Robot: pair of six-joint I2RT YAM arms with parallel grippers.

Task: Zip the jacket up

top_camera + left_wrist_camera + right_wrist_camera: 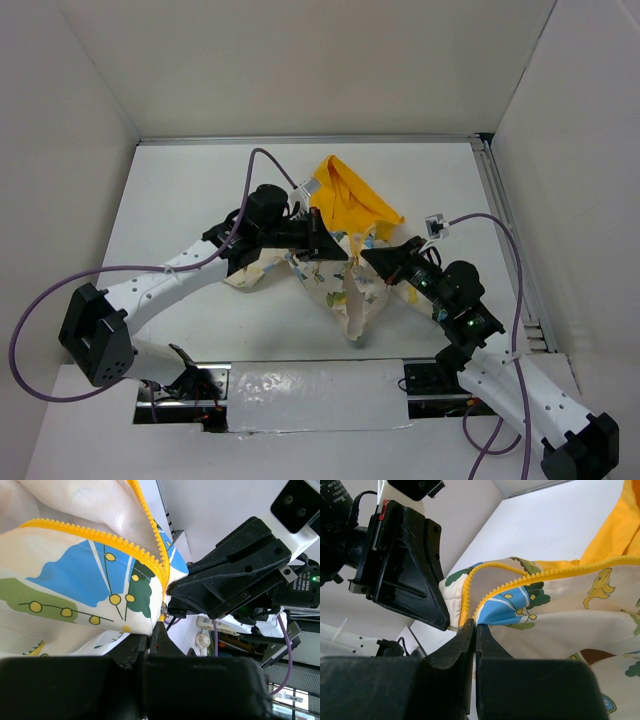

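Nearest you: left gripper (151,642) and right gripper (474,630), two in all, each pressed together, pinching the one jacket (340,285) by its zipper edge. Jacket bunched mid white table (190,180); white walls (300,60) on three sides.

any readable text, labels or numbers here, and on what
No text is legible.
sticker on the right arm: too small to read.
sticker on the left arm: blurred, cropped.
cable tag: too small.
the jacket: cartoon prints only, no words.
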